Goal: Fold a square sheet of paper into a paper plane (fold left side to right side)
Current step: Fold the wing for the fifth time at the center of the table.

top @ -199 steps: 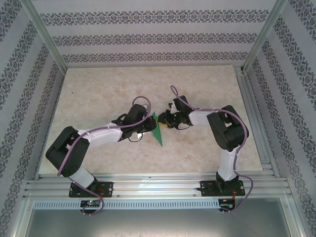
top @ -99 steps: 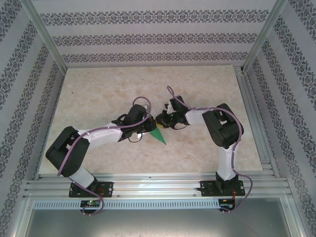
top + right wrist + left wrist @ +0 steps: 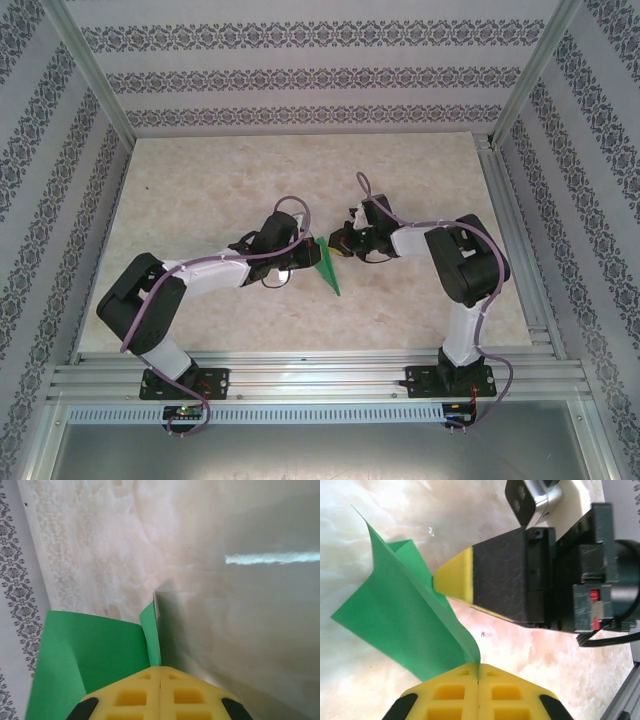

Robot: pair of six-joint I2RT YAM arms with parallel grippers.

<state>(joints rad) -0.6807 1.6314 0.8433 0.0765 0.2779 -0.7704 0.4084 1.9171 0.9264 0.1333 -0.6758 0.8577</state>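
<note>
paper: thin bright green paper sheet (image 3: 327, 268), folded. From above it reads as a slim pointed sliver, with the point toward the near edge.
paper location: mid-table, slightly near of centre, right between the two grippers.
paper attitude: up on edge, not lying flat. The left wrist view shows two layers meeting at a crease and splaying out to the left (image 3: 405, 625).
table contact: cannot tell whether the lower tip touches the surface.
left gripper: the left gripper (image 3: 310, 255) has its yellow pads closed flush, with the paper's crease edge clamped in the seam (image 3: 478, 672).
right gripper: the right gripper (image 3: 338, 250) is clamped on the same sheet from the opposite side. In its own wrist view the pads are pressed together (image 3: 160, 676). Green layers come out of the seam to the left (image 3: 95, 652), and a narrow flap stands upright just ahead of the tips. In the left wrist view its yellow tip (image 3: 451, 577) sits against the upper part of the sheet.
gripper spacing: tips face each other, near but apart, with only paper between them.
table: pale marble-patterned tabletop (image 3: 200, 190), bare around the sheet.
arms: white-and-black links, with purple cables (image 3: 285, 203) looped along both.
enclosure: aluminium frame rails (image 3: 300, 372) at the near edge and patterned wallpaper walls (image 3: 300, 80) on three sides.
</note>
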